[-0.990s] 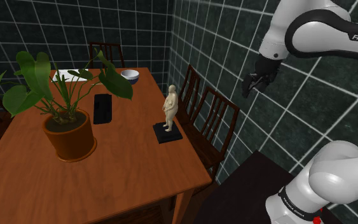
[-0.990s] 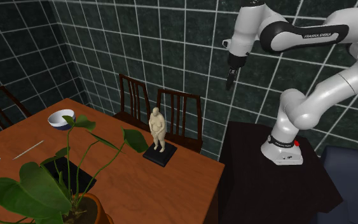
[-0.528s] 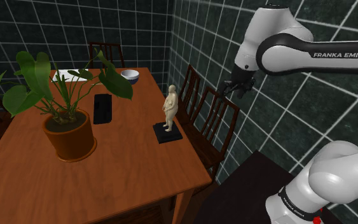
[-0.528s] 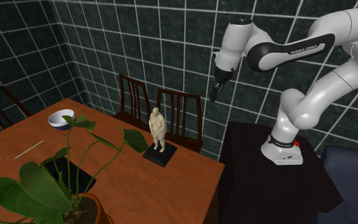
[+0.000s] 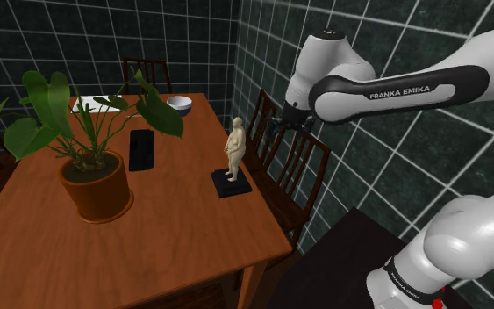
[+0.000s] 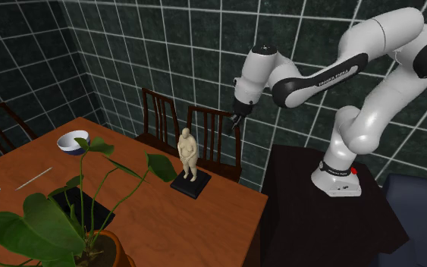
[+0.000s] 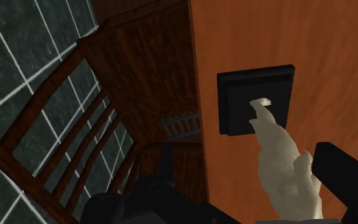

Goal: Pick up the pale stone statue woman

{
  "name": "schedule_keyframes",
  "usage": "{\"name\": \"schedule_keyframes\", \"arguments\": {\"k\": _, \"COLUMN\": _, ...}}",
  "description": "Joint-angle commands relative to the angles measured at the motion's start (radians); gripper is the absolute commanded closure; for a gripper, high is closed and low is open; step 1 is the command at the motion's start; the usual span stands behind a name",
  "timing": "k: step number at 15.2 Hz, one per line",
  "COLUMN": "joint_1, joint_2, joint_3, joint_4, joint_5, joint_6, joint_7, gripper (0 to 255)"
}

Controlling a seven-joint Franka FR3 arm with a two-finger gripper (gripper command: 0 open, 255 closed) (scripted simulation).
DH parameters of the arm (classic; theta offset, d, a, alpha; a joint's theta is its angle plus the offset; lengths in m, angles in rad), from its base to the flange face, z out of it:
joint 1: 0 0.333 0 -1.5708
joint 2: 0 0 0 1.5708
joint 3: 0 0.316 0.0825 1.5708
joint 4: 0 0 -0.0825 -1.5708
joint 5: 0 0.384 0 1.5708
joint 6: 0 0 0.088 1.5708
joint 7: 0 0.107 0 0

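Observation:
A pale stone statue of a woman [image 5: 235, 147] stands upright on a black square base [image 5: 231, 183] near the wooden table's edge [image 5: 271, 230], on the shoulder view's right. In the second exterior view the statue [image 6: 188, 154] rises in front of two chairs. My black gripper [image 5: 276, 130] hangs over the chairs beside the table, at about the statue's head height and apart from it; it also shows in the second exterior view [image 6: 237, 121]. In the wrist view the gripper [image 7: 247, 156] is open, with the statue [image 7: 285, 168] and its base [image 7: 257, 98] below, nothing held.
Two dark wooden chairs [image 5: 290, 160] stand against the table's edge under the gripper. On the table are a large potted plant [image 5: 96, 180], a flat black slab [image 5: 141, 149], a white bowl [image 5: 179, 104] and a white sheet [image 5: 89, 104]. Dark tiled walls enclose the corner.
The arm has swung from the wall toward the table. The gripper has moved left and down in the shoulder view, closer to the statue. The statue has not moved.

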Motion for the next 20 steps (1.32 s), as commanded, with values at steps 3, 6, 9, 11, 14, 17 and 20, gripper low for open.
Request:
{"name": "schedule_keyframes", "arguments": {"k": 3, "joint_1": -0.029, "joint_2": 0.143, "joint_3": 0.063, "joint_4": 0.080, "joint_5": -0.079, "joint_6": 0.088, "joint_7": 0.162, "gripper": 0}}
{"name": "schedule_keyframes", "arguments": {"k": 6, "joint_1": -0.046, "joint_2": 0.259, "joint_3": 0.098, "joint_4": 0.159, "joint_5": -0.168, "joint_6": 0.133, "joint_7": 0.290, "gripper": 0}}
{"name": "schedule_keyframes", "arguments": {"k": 9, "joint_1": -0.047, "joint_2": 0.379, "joint_3": 0.116, "joint_4": 0.254, "joint_5": -0.272, "joint_6": 0.156, "joint_7": 0.421, "gripper": 0}}
{"name": "schedule_keyframes", "arguments": {"k": 11, "joint_1": -0.037, "joint_2": 0.459, "joint_3": 0.116, "joint_4": 0.326, "joint_5": -0.342, "joint_6": 0.160, "joint_7": 0.504, "gripper": 0}}
{"name": "schedule_keyframes", "arguments": {"k": 14, "joint_1": -0.021, "joint_2": 0.521, "joint_3": 0.106, "joint_4": 0.374, "joint_5": -0.395, "joint_6": 0.170, "joint_7": 0.564, "gripper": 0}}
{"name": "schedule_keyframes", "arguments": {"k": 17, "joint_1": -0.017, "joint_2": 0.540, "joint_3": 0.100, "joint_4": 0.358, "joint_5": -0.419, "joint_6": 0.199, "joint_7": 0.588, "gripper": 0}}
{"name": "schedule_keyframes", "arguments": {"k": 20, "joint_1": -0.013, "joint_2": 0.565, "joint_3": 0.091, "joint_4": 0.342, "joint_5": -0.451, "joint_6": 0.233, "joint_7": 0.619, "gripper": 0}}
